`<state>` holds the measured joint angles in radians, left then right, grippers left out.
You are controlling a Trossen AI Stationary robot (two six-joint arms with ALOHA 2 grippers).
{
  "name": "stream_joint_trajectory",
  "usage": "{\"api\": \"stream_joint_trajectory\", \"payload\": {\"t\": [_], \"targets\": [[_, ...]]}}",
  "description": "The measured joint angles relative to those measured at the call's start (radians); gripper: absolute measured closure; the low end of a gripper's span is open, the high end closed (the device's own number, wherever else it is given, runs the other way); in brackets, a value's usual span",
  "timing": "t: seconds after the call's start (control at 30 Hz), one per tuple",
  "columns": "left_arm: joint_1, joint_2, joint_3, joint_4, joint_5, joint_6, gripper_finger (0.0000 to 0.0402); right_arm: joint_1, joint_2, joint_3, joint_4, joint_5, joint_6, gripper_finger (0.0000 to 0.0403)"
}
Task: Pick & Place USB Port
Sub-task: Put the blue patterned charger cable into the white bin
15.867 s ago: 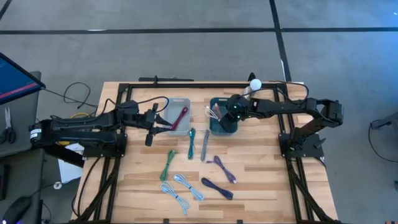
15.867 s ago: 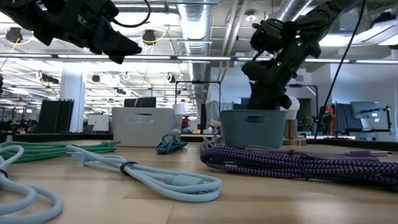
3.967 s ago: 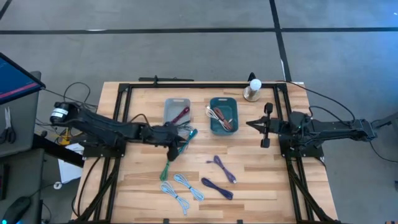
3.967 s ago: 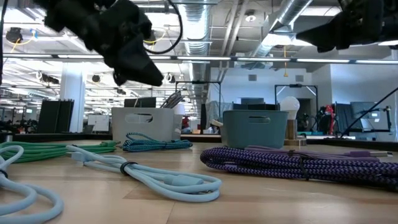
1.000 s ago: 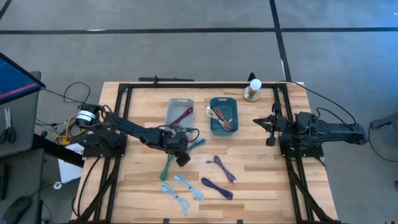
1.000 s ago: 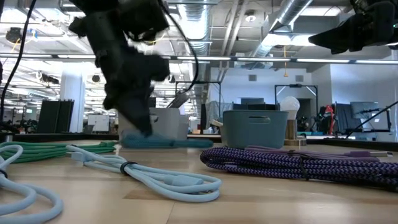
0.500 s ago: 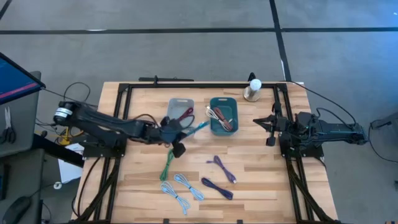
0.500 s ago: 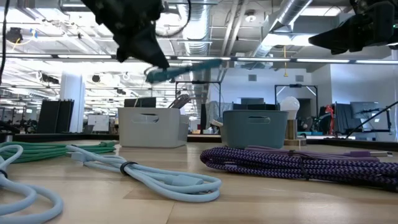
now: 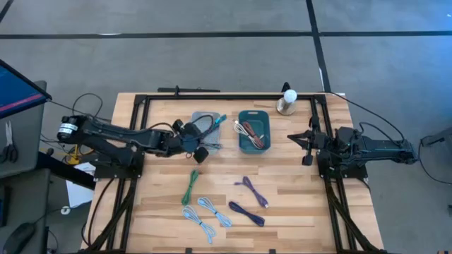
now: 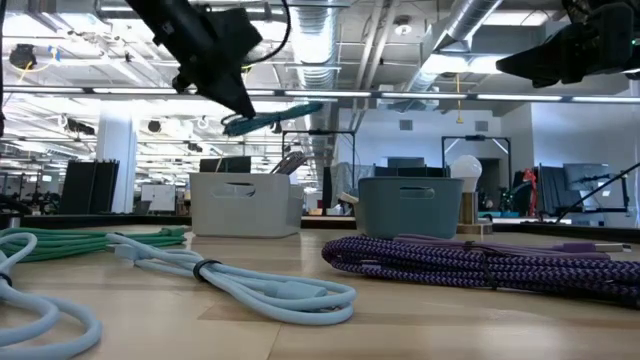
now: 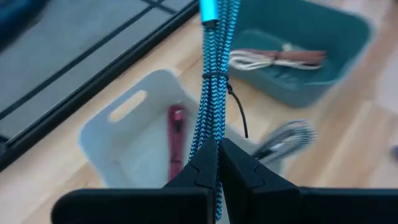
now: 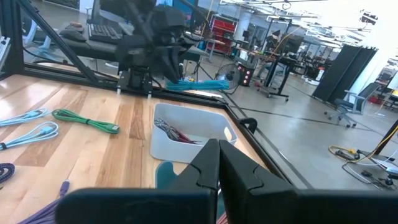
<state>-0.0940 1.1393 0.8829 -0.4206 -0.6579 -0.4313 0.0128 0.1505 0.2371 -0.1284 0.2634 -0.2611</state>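
- While the right gripper (image 9: 305, 144) waits pinched together at the bench's right edge, the left gripper (image 9: 194, 143) is clamped on the blue braided USB cable (image 11: 211, 93).
- The cable is held above the white bin (image 9: 203, 131), its long axis pointing toward the teal bin (image 9: 254, 131).

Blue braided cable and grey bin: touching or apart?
Apart. The low view shows the blue braided cable held by the left end effector, high above the grey bin.
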Motion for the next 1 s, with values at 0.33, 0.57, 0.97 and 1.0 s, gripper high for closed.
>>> {"api": "stream_joint_trajectory", "payload": {"t": [0.33,0.57,0.97,1.0], "targets": [[0.111,0.016,-0.124,0.028,0.031,-0.092,0.0395,0.000,0.000,0.000,-0.002,0.000,0.000,0.0403],[0.120,0.016,-0.243,0.258,0.107,-0.099,0.0395,0.000,0.000,0.000,-0.002,0.000,0.000,0.0403],[0.170,0.016,-0.341,0.385,0.161,-0.135,0.0390,0.000,0.000,0.000,-0.001,0.000,0.000,0.0403],[0.170,0.016,-0.341,0.394,0.161,-0.134,0.0386,0.000,0.000,0.000,-0.001,0.000,0.000,0.0403]]}}
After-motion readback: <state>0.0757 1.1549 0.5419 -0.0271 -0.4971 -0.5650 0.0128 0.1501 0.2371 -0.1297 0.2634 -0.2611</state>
